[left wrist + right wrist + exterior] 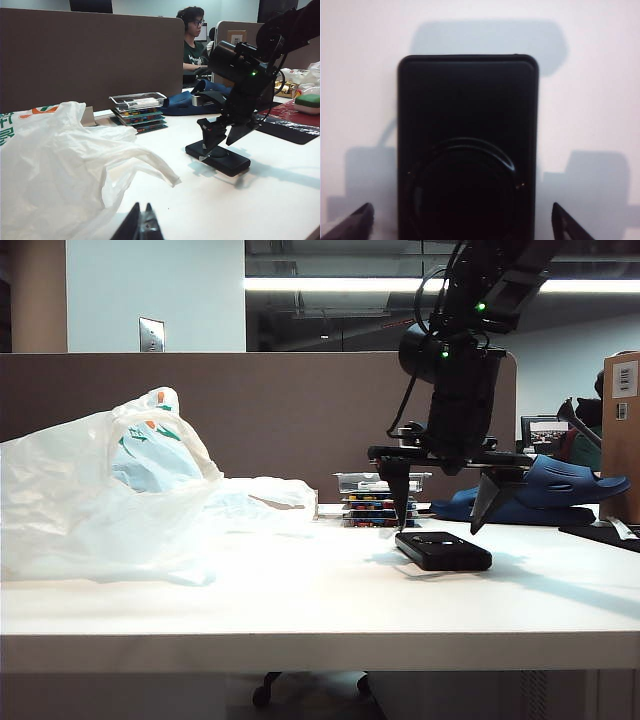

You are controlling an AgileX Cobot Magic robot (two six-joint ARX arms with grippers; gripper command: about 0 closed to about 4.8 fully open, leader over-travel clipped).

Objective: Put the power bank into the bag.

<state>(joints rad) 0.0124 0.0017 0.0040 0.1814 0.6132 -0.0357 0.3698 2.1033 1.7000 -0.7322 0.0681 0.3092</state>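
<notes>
The black power bank (443, 550) lies flat on the white table, right of centre. My right gripper (440, 527) hangs just above it, pointing down and open, one finger off each long side, touching nothing. In the right wrist view the power bank (467, 145) fills the space between the spread fingertips (365, 212). The crinkled white bag (110, 490) with green-orange print lies slumped on the left of the table, well apart from the power bank. My left gripper (141, 207) is shut and empty, raised beside the bag (60, 165), facing the power bank (218, 157) and the right gripper (219, 146).
A stack of clear cases (378, 500) stands behind the power bank, and dark blue slippers (560, 485) lie at the back right. A brown partition (250, 410) closes the far side. A cardboard box (622, 430) and a dark mat (295, 130) are at the right.
</notes>
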